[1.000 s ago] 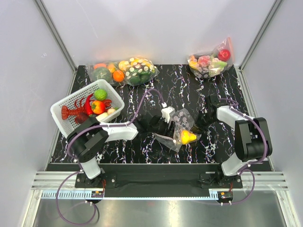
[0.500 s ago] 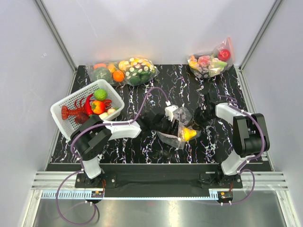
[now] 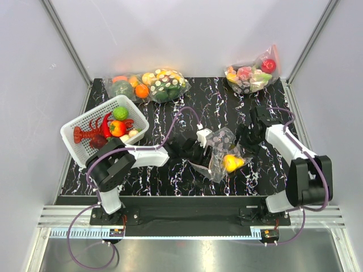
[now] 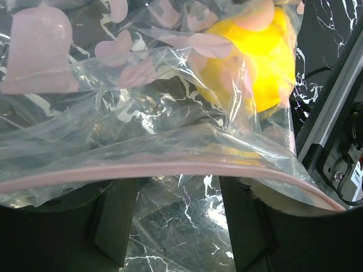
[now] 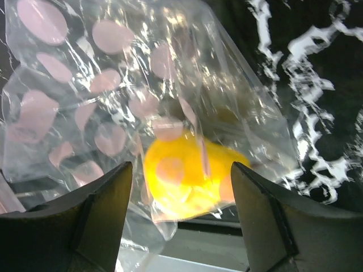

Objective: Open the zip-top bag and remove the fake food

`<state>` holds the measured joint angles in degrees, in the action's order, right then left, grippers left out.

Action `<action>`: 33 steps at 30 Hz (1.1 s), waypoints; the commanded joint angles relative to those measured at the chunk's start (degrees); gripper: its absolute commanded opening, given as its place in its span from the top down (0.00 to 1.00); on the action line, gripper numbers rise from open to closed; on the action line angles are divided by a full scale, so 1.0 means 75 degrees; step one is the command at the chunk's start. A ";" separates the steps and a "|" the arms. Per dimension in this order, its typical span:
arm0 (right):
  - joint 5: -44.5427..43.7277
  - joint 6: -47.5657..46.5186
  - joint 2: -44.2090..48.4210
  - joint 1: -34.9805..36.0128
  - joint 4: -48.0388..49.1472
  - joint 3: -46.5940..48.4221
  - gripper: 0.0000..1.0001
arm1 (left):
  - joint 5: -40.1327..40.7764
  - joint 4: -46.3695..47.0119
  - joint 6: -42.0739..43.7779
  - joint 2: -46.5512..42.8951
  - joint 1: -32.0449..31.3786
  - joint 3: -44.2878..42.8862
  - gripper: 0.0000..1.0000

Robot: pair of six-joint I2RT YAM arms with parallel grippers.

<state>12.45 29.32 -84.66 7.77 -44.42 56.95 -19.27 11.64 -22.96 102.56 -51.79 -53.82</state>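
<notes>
Left pincer (image 3: 205, 141) sits at the side of the zip-top bag (image 3: 218, 148) that is nearer the white basket (image 3: 91, 113). The right pincer (image 3: 245, 140) sits at the side farther from the basket. Only the top view shows this, with the bag on the black bench (image 3: 215, 107), well apart from the basket. The left wrist view shows the left pincer's two fingers (image 4: 116, 221) spread apart, gripping nothing. The bag's pink zip strip (image 4: 170, 169) runs across just past their tips, and that strip is plain only in this view. The right wrist view shows the right pincer spread wide too. The dotted bag, with a yellow piece of fake food (image 5: 187, 175) inside it, lies between its fingers.
</notes>
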 commanded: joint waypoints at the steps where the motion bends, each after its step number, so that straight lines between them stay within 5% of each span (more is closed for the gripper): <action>1: -0.0733 -0.0148 0.0670 0.0030 -0.0568 0.0059 0.23 | 0.0248 0.0265 0.0120 -0.0105 -0.0032 0.0098 0.38; 8: -0.1238 -0.0218 0.0894 0.0030 -0.0979 0.0072 0.20 | 0.0495 0.0159 0.0120 -0.0280 -0.0032 0.0203 0.39; 22: -0.0359 -0.0030 0.0144 0.0019 0.0087 -0.0644 0.20 | 0.0495 0.0124 0.0085 -0.0386 -0.0032 0.0239 0.38; 25: -0.0312 -0.0054 0.0074 0.0030 0.0193 -0.0796 0.27 | 0.0495 0.0124 0.0085 -0.0398 -0.0032 0.0216 0.39; 33: 0.0109 -0.0089 -0.0336 0.0030 0.0485 -0.0878 0.82 | 0.0144 0.0393 -0.0009 -0.0386 -0.0032 0.0157 0.37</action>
<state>11.22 28.64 -86.17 7.77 -42.63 50.81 -16.71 10.35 -23.00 101.93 -51.79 -51.90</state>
